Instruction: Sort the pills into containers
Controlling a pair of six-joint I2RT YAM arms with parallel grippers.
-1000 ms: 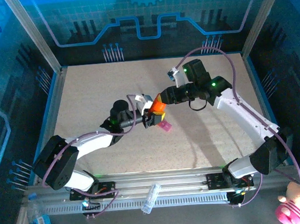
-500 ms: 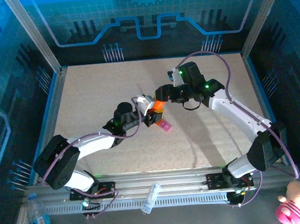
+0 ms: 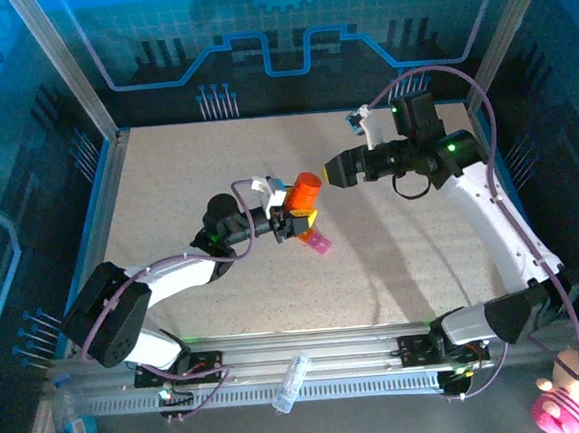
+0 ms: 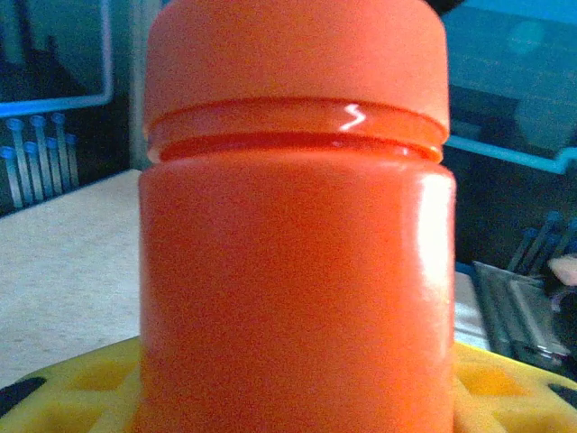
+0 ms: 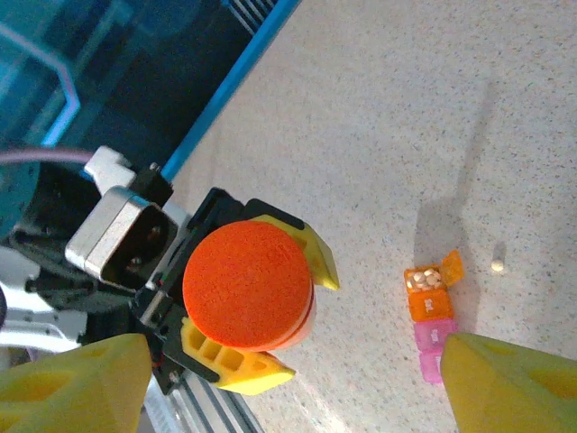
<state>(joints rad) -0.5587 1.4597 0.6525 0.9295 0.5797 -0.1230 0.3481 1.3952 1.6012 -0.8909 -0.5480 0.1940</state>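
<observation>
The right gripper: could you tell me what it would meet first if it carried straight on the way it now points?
Most likely the cap of the orange bottle, held in the left gripper. The wrist view centres it ahead of the open right gripper, though depth is unclear.

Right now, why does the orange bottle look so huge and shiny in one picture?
Left wrist view: the orange bottle is very close to the lens, slightly soft, white glare down its right side. Right wrist view: yellow fingertips blurred in the bottom corners, containers sharp. Top external view: blue-tinted light, soft arm shadows on the table.
</observation>
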